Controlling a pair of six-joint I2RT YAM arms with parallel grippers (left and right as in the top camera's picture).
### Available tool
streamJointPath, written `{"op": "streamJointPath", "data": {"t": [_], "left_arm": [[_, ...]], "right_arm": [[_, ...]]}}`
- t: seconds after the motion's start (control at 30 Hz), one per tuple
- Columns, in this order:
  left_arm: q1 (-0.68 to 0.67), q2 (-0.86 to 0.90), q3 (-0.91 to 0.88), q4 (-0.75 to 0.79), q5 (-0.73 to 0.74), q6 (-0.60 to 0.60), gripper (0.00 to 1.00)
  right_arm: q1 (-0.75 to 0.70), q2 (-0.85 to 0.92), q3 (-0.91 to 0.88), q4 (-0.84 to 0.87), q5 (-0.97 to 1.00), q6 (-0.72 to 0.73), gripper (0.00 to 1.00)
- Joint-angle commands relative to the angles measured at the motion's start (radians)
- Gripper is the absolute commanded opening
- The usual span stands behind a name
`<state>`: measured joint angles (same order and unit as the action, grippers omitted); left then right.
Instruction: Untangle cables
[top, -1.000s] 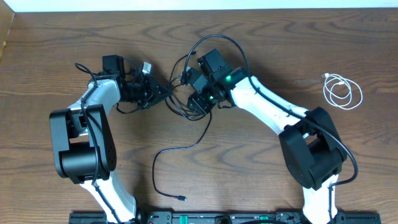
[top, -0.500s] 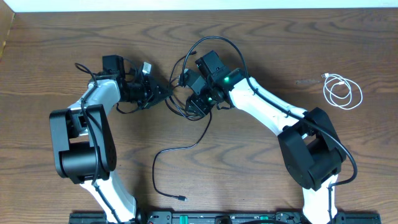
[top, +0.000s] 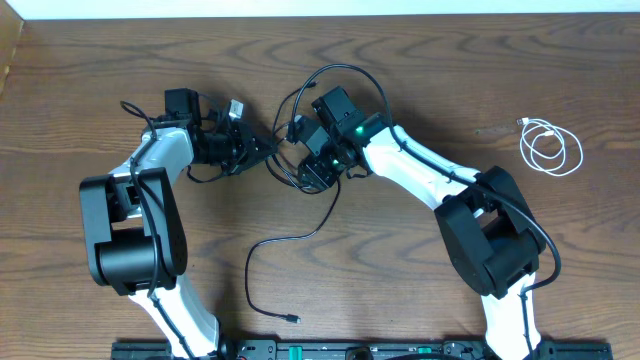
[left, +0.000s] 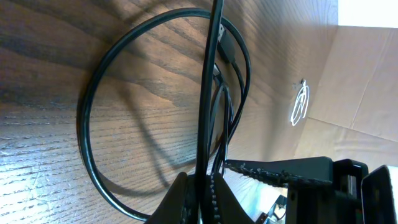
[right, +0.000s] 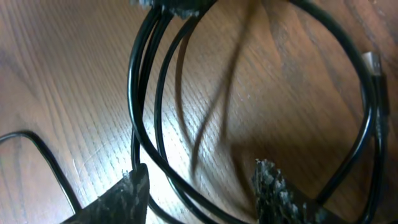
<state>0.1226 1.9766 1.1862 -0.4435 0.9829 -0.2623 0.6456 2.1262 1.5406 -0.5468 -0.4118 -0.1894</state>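
- left gripper (left: 199, 190) clamped tight on one strand of the black cables (left: 209, 93) — likely anchoring it so the other arm can work the knot loose
- right gripper (right: 202, 180) has its jaws apart, straddling several black strands of the loop, none pinched — looks like letting go or re-aiming
- black tangle sits mid-table (top: 100, 60) between the two grippers, one tail trailing toward the near edge
- white cable (top: 550, 148) coiled far right, well apart, already free I'd say
- vs a second ago: right arm and its elbow swung left, loop over it drawn leftward
- left arm, tail and white cable unchanged
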Motion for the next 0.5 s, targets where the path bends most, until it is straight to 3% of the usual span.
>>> {"op": "streamJointPath", "data": {"t": [0.0, 0.47], "left_arm": [[0.003, 0.001, -0.004, 0.002, 0.019, 0.002, 0.08], [0.003, 0.001, -0.004, 0.002, -0.005, 0.002, 0.08]], "right_arm": [[0.011, 0.005, -0.008, 0.005, -0.005, -0.01, 0.49], [0.016, 0.005, -0.008, 0.016, -0.005, -0.01, 0.56]]}}
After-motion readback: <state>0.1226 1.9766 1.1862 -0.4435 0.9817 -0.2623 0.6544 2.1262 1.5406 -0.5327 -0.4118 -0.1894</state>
